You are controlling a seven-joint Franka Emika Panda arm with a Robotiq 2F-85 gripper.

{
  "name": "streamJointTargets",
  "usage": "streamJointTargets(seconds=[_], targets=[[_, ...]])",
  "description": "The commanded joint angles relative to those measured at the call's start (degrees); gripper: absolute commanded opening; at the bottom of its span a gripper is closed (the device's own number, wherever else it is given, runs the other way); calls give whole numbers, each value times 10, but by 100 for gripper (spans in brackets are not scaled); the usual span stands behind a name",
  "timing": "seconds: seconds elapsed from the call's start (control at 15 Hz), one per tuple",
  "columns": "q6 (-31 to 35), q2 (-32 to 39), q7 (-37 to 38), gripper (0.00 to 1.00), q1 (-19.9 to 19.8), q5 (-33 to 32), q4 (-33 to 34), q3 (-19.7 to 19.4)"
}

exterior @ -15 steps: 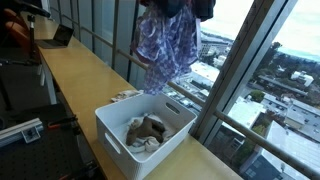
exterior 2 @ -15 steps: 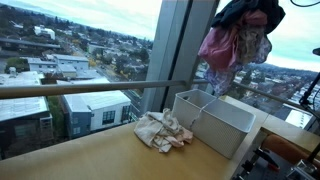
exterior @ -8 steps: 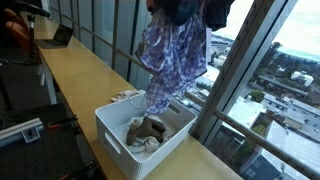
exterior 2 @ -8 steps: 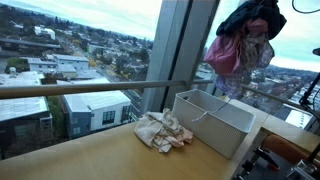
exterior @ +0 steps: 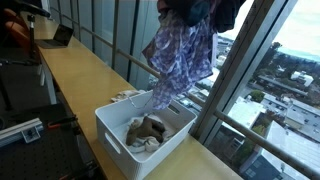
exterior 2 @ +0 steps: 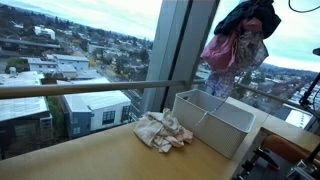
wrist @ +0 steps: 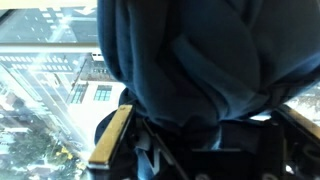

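Ext view: gripper itself is off the top edge. A bundle hangs from it, made of a dark blue garment (exterior: pixel 192 10) up top w/ a patterned cloth (exterior: pixel 180 55) draped below. The bundle's long axis is vertical, well clear of the bench (exterior: pixel 80 75). Key relation: the white bin (exterior: pixel 115 138) sits straight below, and the cloth's lower tip is just above the bin's window-side rim, not touching. The bin holds beige/brown clothes (exterior: pixel 148 132), roughly a third full. A small light pile (exterior: pixel 125 96) lies on the bench just beyond the bin. A laptop (exterior: pixel 60 38) is at the far end of the bench.

Ext view, opp. angle: dark blue garment (exterior 2: pixel 250 18) over patterned cloth (exterior 2: pixel 230 55), w/ a plain pink cloth beside it, in the air above the white bin (exterior 2: pixel 225 135). A loose pile of cloth (exterior 2: pixel 163 130) is on the bench (exterior 2: pixel 100 158) just beside the bin, touching or nearly so. The bin has no divider.

Wrist view: dark blue garment (wrist: pixel 190 70) fills most of the frame, w/ the city seen through the window at left. The gripper (wrist: pixel 205 150) is mostly buried in fabric, jaws pressed together and pinching the bundle. The bin isn't visible here. Single arm, so no nearer-arm call.
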Motion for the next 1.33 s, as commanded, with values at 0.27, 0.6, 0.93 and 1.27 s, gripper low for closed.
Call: streamJointTargets(seconds=[0.27, 0.6, 0.93, 1.27], targets=[[-55, 93, -30, 0, -34, -7, 181, -6], [-96, 139, -43, 0, -49, -8, 272, -2], [-132, 189, -61, 0, -67, -4, 363, -1], [-166, 241, -83, 0, -92, -1, 455, 3]])
